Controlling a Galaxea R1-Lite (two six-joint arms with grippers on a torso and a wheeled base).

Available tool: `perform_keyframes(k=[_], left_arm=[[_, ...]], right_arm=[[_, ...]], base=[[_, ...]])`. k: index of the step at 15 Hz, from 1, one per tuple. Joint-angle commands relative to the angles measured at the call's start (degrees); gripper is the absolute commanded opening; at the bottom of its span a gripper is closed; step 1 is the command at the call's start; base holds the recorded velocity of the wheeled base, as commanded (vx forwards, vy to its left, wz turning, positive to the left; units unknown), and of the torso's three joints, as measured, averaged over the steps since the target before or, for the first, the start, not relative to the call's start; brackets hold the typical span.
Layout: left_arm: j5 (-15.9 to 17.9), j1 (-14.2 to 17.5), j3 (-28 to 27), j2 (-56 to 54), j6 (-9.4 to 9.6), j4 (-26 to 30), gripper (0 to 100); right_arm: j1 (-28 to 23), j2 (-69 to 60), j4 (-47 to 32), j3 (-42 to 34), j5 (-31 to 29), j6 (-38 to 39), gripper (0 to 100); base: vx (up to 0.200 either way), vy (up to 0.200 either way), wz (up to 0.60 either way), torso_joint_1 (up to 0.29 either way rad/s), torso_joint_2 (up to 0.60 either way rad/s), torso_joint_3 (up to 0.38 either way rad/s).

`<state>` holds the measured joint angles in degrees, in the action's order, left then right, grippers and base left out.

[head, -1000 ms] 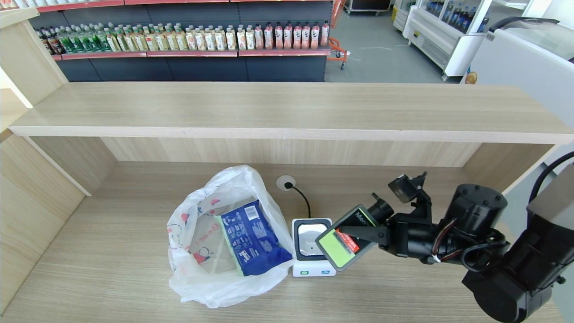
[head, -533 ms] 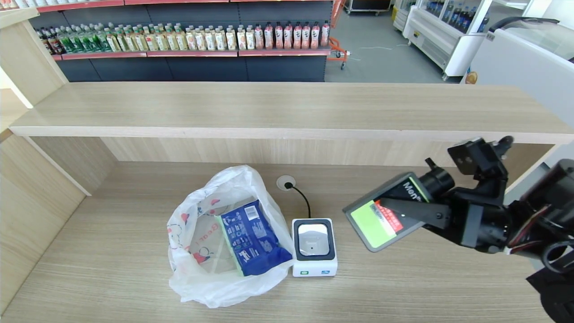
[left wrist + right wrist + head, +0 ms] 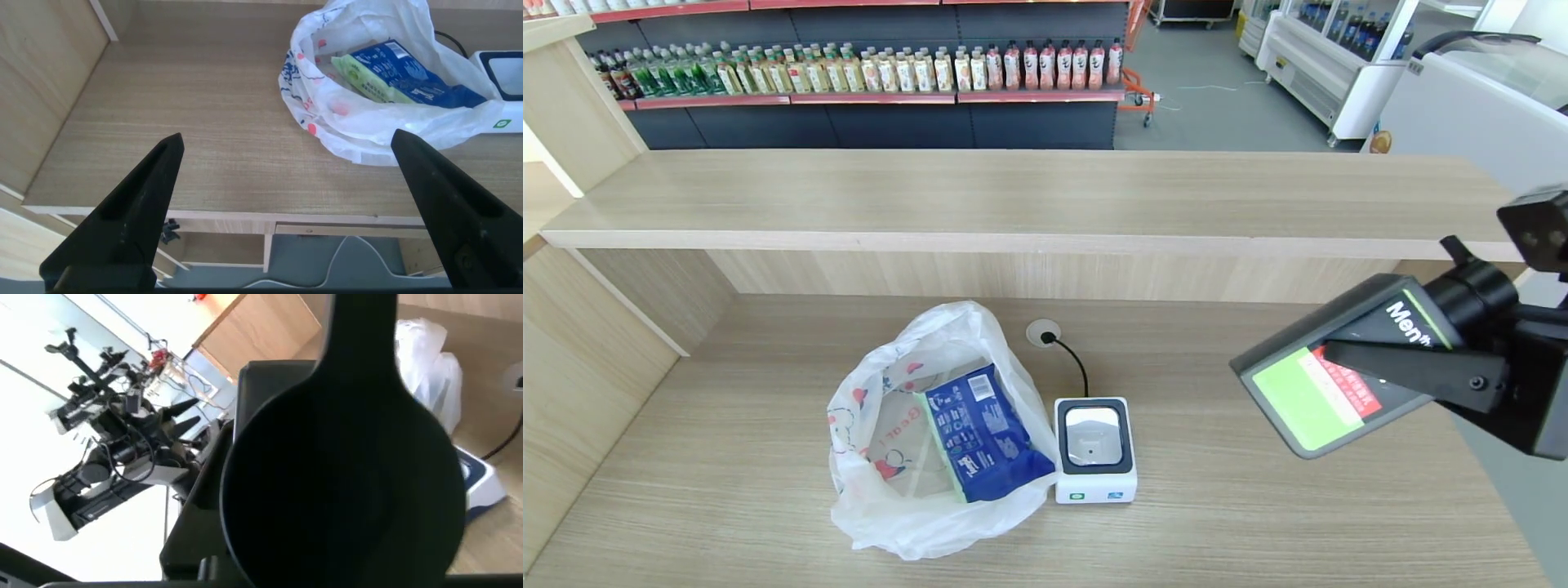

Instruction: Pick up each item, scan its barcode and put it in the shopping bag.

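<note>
R jaws grip box [image 3: 1308, 398], right of scanner [image 3: 1094, 447].

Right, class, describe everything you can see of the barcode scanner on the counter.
The barcode scanner is a small white box with a dark-framed, glassy window facing up and green and blue marks on its front. It sits flat on the wooden counter, right of the shopping bag, whose plastic seems to touch it. A black cable runs from its back to a round grommet. The right claw, holding a dark box, is clear of it.
</note>
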<state>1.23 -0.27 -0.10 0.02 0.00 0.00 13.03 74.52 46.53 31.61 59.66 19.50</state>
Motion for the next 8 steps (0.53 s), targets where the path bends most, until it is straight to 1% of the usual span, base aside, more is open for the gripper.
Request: perform_keyframes(k=[1, 2, 3, 4, 5, 6, 7, 8], left_arm=[[0.0, 0.0, 0.01, -0.02, 0.0, 0.0, 100], [0.0, 0.0, 0.01, -0.02, 0.0, 0.0, 100], [0.0, 0.0, 0.01, -0.02, 0.0, 0.0, 100], [0.0, 0.0, 0.01, -0.02, 0.0, 0.0, 100], [0.0, 0.0, 0.01, -0.02, 0.0, 0.0, 100], [0.0, 0.0, 0.01, -0.02, 0.0, 0.0, 100], [0.0, 0.0, 0.01, -0.02, 0.0, 0.0, 100], [0.0, 0.0, 0.01, -0.02, 0.0, 0.0, 100]], right_arm=[[-1.61, -5.0, -12.43, 6.45, -0.51, -13.62, 0], [-1.78, -6.05, -17.88, 8.03, -1.13, -19.59, 0], [-2.05, -6.76, -23.33, 9.17, -2.97, -23.72, 0], [-2.13, -7.11, -27.02, 9.79, -5.87, -26.18, 0], [-2.13, -7.72, -33.61, 11.28, -11.94, -30.58, 0], [-2.57, -8.34, -38.36, 12.77, -15.8, -34.01, 0], [-3.98, -8.95, -42.31, 14.01, -18.44, -35.85, 0], [-4.42, -10.19, -48.73, 16.03, -20.29, -36.91, 0]], base=[[0.0, 0.0, 0.0, 0.0, 0.0, 0.0], [0.0, 0.0, 0.0, 0.0, 0.0, 0.0], [0.0, 0.0, 0.0, 0.0, 0.0, 0.0], [0.0, 0.0, 0.0, 0.0, 0.0, 0.0], [0.0, 0.0, 0.0, 0.0, 0.0, 0.0], [0.0, 0.0, 0.0, 0.0, 0.0, 0.0], [0.0, 0.0, 0.0, 0.0, 0.0, 0.0], [0.0, 0.0, 0.0, 0.0, 0.0, 0.0]])
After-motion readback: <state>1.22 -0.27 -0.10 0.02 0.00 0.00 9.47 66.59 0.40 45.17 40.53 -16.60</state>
